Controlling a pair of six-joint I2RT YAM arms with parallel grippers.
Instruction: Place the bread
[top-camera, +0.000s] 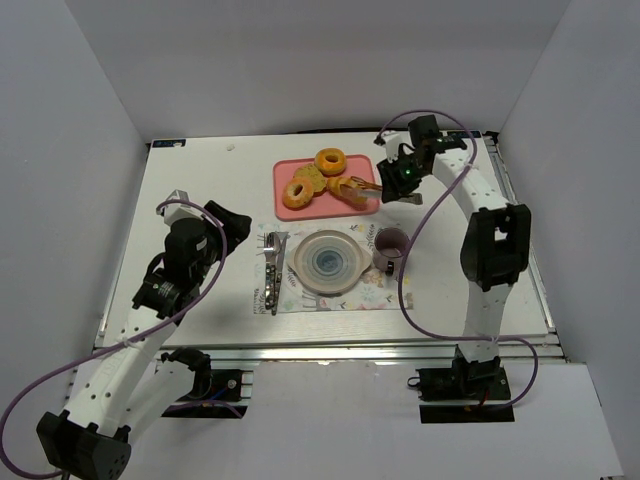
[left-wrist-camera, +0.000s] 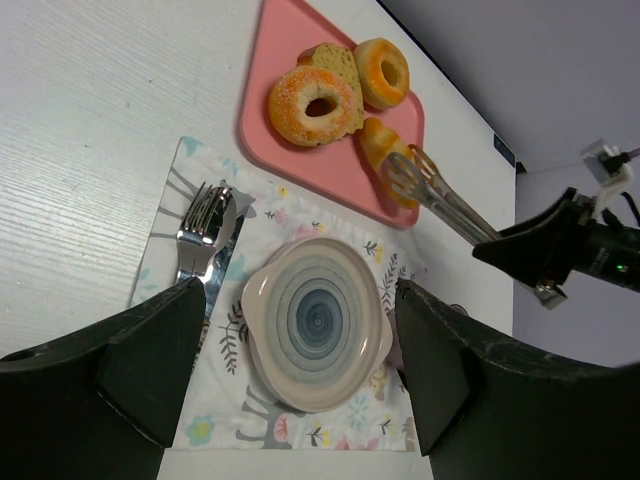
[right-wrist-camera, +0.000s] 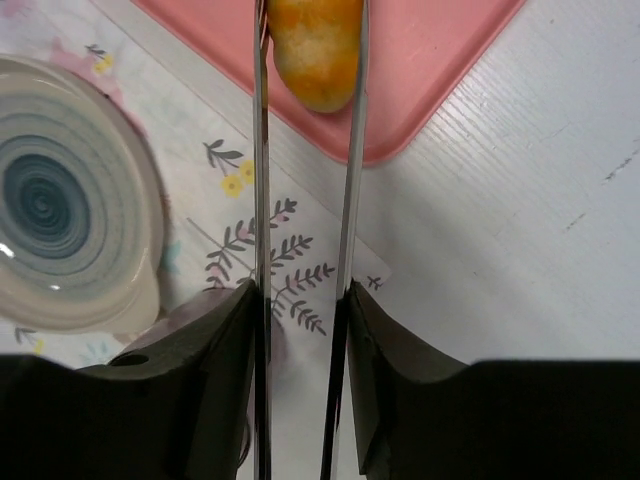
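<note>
The bread (right-wrist-camera: 315, 45) is a small golden-orange roll, glossy, with faint crosswise ridges and a rounded, tapering end that shades to paler yellow along one side. It sits in the right half of the pink tray (right-wrist-camera: 430, 60), toward the tray's near edge. Whether it rests on the tray or is lifted just clear cannot be told. The two thin metal blades of the tongs (right-wrist-camera: 262, 200) flank it, one on each side and close against it. The right end effector (right-wrist-camera: 300, 295) is clamped on the tongs' arms, just past the tray's near right corner. Left of the bread on the same tray lie two sugared doughnuts (left-wrist-camera: 312, 103) and a toast slice (left-wrist-camera: 335, 62). The left end effector (left-wrist-camera: 300, 290) hangs well to the near left of the tray, its fingers apart with nothing between them.
</note>
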